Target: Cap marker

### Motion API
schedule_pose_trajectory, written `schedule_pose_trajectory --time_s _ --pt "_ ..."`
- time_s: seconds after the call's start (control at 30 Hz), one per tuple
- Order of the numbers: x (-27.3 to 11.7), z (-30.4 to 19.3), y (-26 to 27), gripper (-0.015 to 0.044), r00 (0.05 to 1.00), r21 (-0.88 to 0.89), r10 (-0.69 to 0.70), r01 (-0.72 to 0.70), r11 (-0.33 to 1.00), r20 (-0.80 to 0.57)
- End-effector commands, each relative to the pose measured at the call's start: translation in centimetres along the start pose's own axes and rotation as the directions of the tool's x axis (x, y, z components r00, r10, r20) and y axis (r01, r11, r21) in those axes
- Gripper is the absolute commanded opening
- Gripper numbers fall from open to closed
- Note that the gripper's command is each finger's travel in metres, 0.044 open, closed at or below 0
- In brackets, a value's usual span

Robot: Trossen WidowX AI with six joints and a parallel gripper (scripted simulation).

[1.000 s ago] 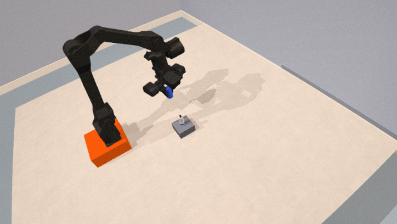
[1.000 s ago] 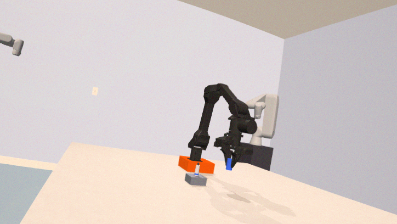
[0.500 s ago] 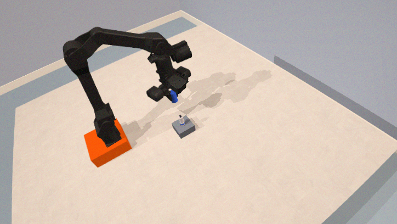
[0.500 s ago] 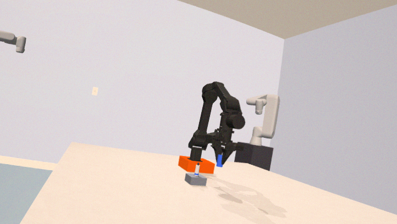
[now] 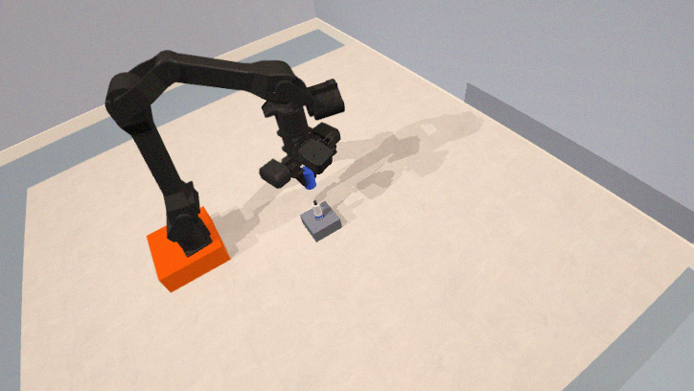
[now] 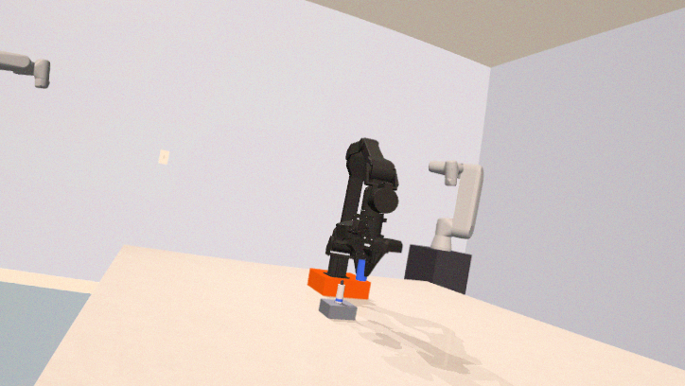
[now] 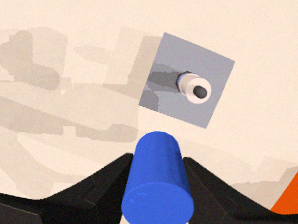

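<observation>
The blue cap (image 5: 310, 179) (image 6: 360, 270) (image 7: 157, 175) is held between the fingers of my gripper (image 5: 305, 171) (image 7: 157, 162), in the air above the table and off to one side of the marker. The white marker (image 5: 317, 210) (image 6: 340, 291) (image 7: 193, 88) stands upright in the grey holder block (image 5: 320, 228) (image 6: 338, 310) (image 7: 212, 65), with its dark tip bare and pointing up. In the wrist view the marker is above and to the right of the cap. The cap and marker do not touch.
The arm's orange base block (image 5: 189, 271) (image 6: 352, 289) (image 7: 290, 200) stands on the table (image 5: 388, 301) (image 6: 191, 311). In the exterior view, a pale robot arm (image 6: 466, 201) stands on a dark pedestal (image 6: 436, 263) behind the table, and part of another pale arm (image 6: 42, 72) shows at the upper left.
</observation>
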State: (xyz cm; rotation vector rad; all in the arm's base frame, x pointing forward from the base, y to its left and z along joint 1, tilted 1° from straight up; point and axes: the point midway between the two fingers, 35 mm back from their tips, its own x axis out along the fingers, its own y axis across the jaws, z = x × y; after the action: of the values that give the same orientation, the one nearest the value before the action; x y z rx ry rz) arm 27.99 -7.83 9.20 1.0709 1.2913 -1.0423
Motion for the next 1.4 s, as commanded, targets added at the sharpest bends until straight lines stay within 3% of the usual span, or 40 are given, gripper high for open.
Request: schedule_pose_trajectory --time_s 0.0,0.47,1.37 --pt "-0.5 1.0 -0.5 0.0000 1.000 -0.002 0.005 -0.005 1.000 0.008" --pt "-1.2 3.7 -2.5 0.0000 1.000 -0.002 0.003 -0.003 1.000 0.009" --pt "2.6 3.8 -2.4 0.0000 1.000 -0.002 0.003 -0.003 1.000 0.009"
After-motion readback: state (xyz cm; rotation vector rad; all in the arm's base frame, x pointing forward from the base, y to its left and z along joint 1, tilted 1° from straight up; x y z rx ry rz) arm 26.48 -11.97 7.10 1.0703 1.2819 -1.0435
